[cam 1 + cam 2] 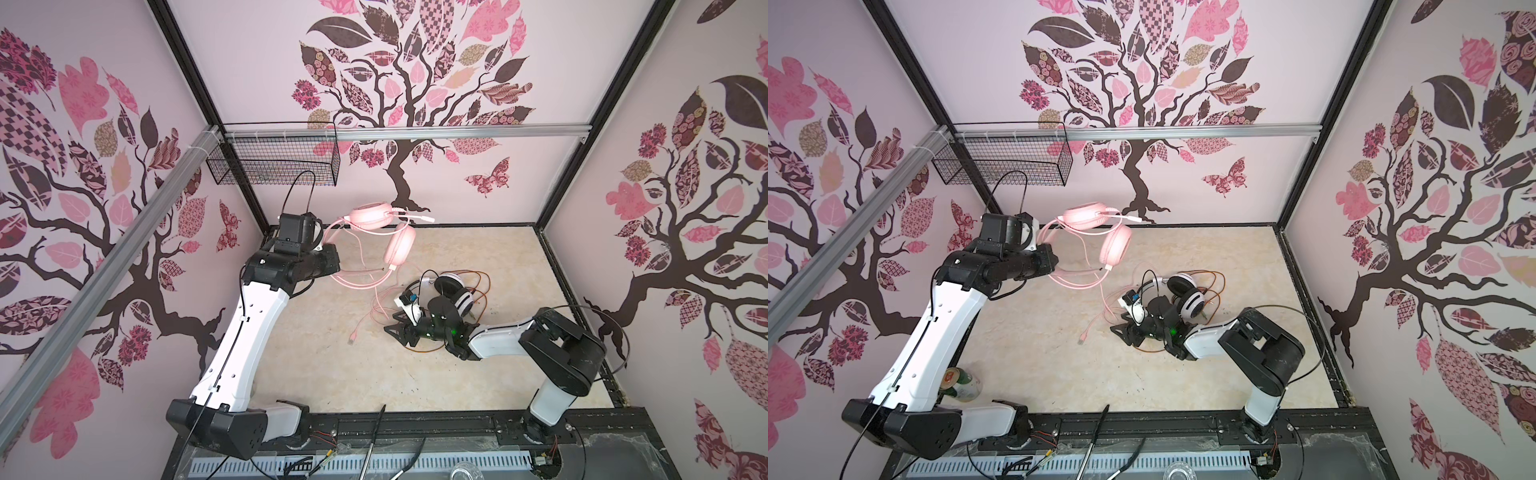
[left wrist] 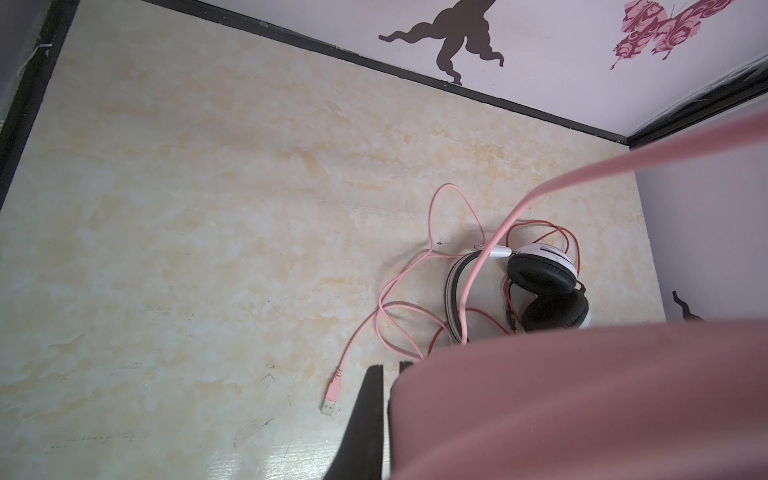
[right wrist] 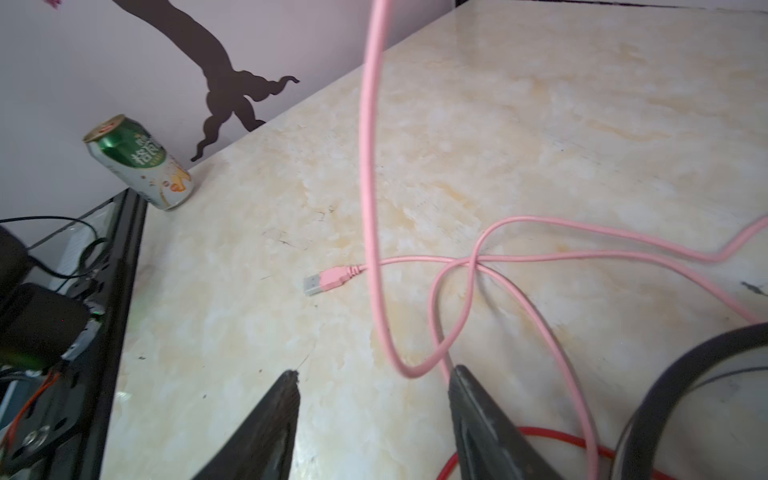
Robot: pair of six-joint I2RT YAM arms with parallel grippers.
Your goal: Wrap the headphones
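above the table (image 1: 332, 374), left gripper (image 2: 390, 370) tight on pink headset (image 1: 401, 245); right gripper (image 3: 376, 372) wide, empty

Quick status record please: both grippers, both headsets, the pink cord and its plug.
left gripper: shut on pink headset, held above table
right gripper: open, low over table, holding nothing
pink cord: hangs down into loose loops on table, one loop by the right gripper's tips
USB plug: flat on table
white-and-black headset: on table beside right gripper, orange-red cord loose
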